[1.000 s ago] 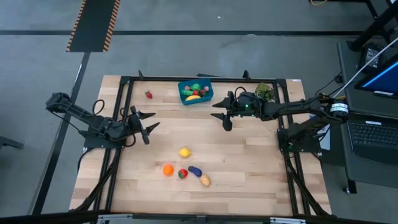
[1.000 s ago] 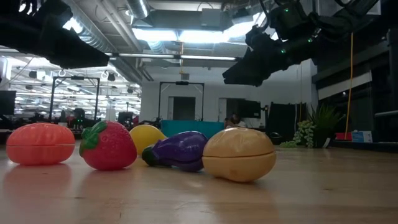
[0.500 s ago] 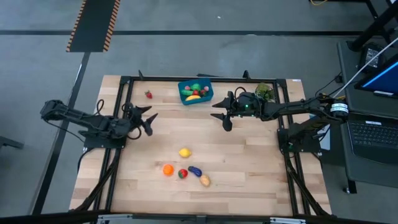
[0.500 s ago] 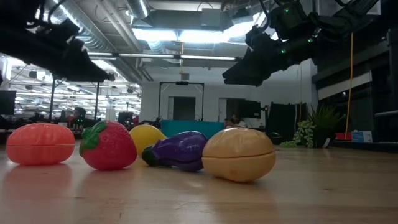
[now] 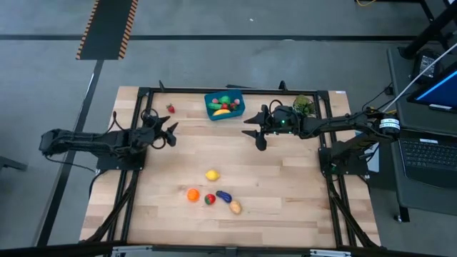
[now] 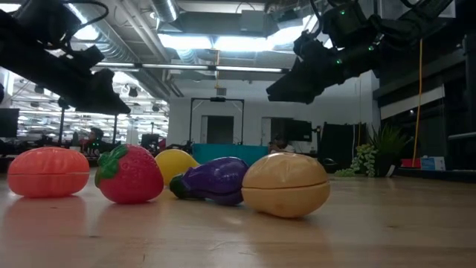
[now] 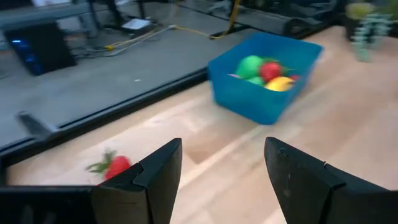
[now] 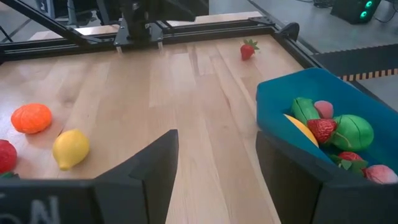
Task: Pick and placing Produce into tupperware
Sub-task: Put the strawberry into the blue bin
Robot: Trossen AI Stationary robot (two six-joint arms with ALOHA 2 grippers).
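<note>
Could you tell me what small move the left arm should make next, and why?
Probably ease the left gripper on toward the lone strawberry near the table's far left corner. Its fingers stand open and empty, the berry lies just beyond them in the left wrist view, outside the blue tupperware.

A pale wooden table [image 5: 285, 185] with a black metal frame [image 5: 139, 143] along its edges stands on a grey floor [image 5: 214, 57]. At its far right corner sits a leafy green plant sprig [image 5: 303, 105]. On the floor beyond the far left corner lies a dark mat with orange-and-black striped edges [image 5: 107, 28]. To the right, a laptop [image 5: 428, 160] rests on a side bench.
</note>
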